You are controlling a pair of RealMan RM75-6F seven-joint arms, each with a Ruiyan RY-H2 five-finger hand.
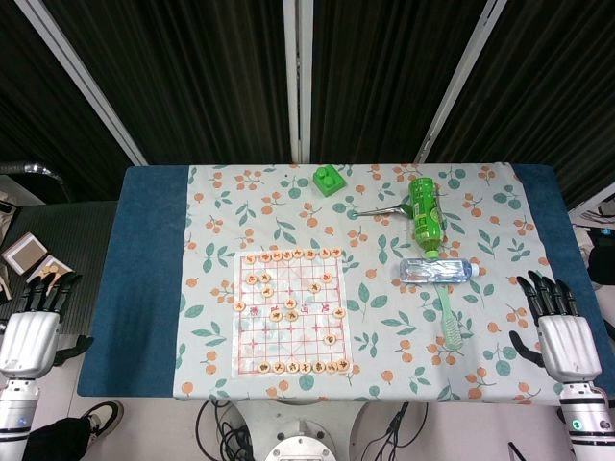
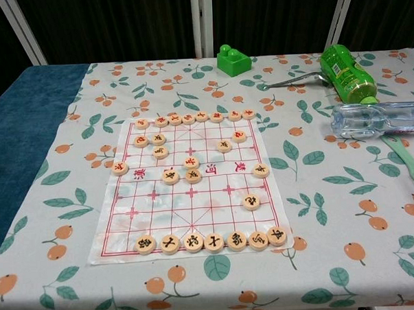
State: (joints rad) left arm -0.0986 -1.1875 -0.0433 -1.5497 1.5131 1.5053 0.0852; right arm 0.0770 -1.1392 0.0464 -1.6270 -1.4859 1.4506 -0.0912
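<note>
In the head view, the left hand (image 1: 34, 322) sits off the table's left edge, palm down, fingers spread, holding nothing. The right hand (image 1: 560, 331) sits over the right edge, likewise spread and empty. Between them lies the white paper Chinese-chess board with its red grid (image 1: 290, 312), flat on the floral tablecloth (image 1: 480, 336). Round wooden chess pieces (image 1: 293, 254) line its far edge and near edge, with a few scattered mid-board. Nearest the right hand: a pale green toothbrush (image 1: 450, 317) lying lengthwise, its far end under or touching the clear plastic water bottle (image 1: 437, 270), which lies on its side. Beyond that, a green plastic bottle (image 1: 424, 213) on its side, a metal spoon (image 1: 377, 211) just left of it, and a green plastic building block (image 1: 329, 180) at the far edge. Blue cloth (image 1: 144, 288) shows on the left flank of the table.

In the chest view, neither hand shows. The board (image 2: 195, 197) is centre, with seven pieces (image 2: 211, 242) in its near row. The block (image 2: 234, 60) stands far centre; the green bottle (image 2: 346, 73), spoon (image 2: 293, 82), clear bottle (image 2: 377, 119) and toothbrush (image 2: 406, 158) sit far right.
</note>
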